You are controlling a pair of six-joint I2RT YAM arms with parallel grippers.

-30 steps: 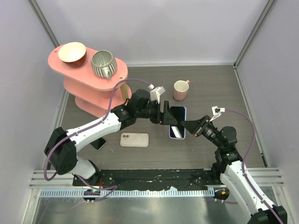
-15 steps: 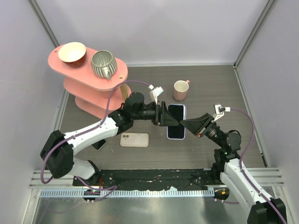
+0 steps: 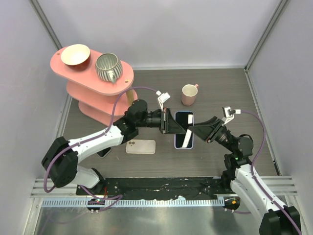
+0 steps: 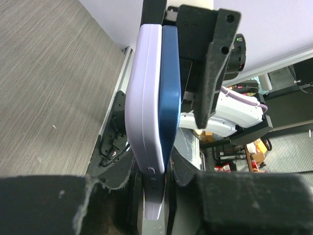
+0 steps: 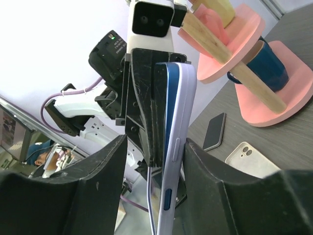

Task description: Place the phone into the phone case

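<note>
A blue phone lies pressed against a lavender phone case, and both are held up off the table lying flat. In the left wrist view the case is on the left. The phone's blue side stands proud of it on the right. My left gripper is shut on the lower end of the pair, at its left side from above. My right gripper stands open around the case and the phone's edge. One pad is close beside the case and the other is well apart.
A white phone-shaped case lies back up on the table, with a dark phone to its left. A pink mug stands behind. A pink three-tier shelf at the back left carries a bowl and a ribbed grey pitcher.
My left gripper has closed on the phone and case. My right gripper has opened off them. The pair has shifted slightly left.
</note>
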